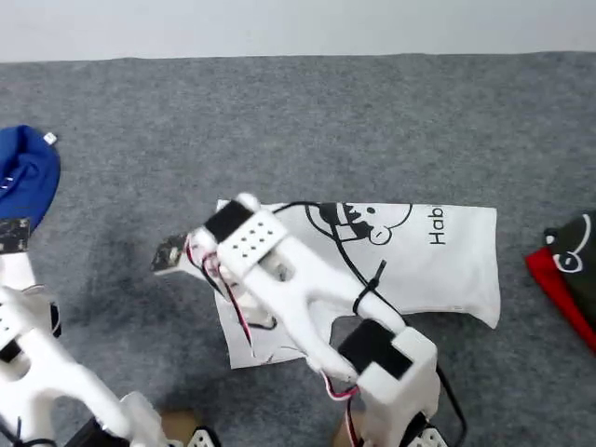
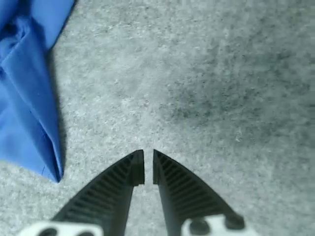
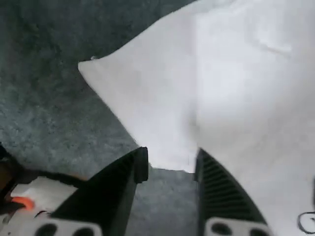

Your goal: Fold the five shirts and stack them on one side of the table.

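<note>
Right gripper (image 3: 171,164) gapes open at the nine-o'clock edge of the white shirt (image 1: 438,261); left gripper (image 2: 148,167), closed and empty, sits beside the blue shirt (image 2: 24,98).

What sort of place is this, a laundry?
Probably a robotics test bench: two white arms stand over a grey carpeted table, with a white shirt and a blue shirt on it.

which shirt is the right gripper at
The white shirt, its edge at the right gripper; the blue shirt and red shirt lie far off.
</note>
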`<state>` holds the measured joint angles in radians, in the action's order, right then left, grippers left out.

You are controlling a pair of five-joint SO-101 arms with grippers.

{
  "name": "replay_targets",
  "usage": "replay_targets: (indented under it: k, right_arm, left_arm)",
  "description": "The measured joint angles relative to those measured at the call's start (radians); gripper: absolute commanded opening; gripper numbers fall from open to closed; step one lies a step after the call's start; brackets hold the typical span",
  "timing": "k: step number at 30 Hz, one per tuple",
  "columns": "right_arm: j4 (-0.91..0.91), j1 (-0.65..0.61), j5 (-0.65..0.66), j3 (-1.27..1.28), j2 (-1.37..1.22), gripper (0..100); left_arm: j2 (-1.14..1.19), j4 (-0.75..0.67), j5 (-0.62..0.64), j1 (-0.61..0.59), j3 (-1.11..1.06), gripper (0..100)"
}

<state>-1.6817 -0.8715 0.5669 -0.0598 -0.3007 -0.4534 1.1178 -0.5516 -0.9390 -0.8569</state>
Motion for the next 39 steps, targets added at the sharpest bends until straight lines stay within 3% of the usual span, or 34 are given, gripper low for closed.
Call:
replay_targets:
  k: [15,26,33,39]
  right_arm:
    - [0.259,-0.193,-0.028,0.322,0.020,23.9]
    - [0.381,-0.195,0.000,0.443,0.072,23.1]
    - [0.399,-0.189,0.006,0.434,0.068,6.0]
    - [0.400,-0.187,0.006,0.433,0.046,1.3]
  left_arm:
    - [0.000,-0.058,-0.005,-0.164,0.000,4]
    - [0.000,-0.058,-0.023,-0.262,0.000,4]
    - [0.000,-0.055,-0.055,-0.270,0.000,4]
    - [0.000,-0.055,-0.057,-0.270,0.000,4]
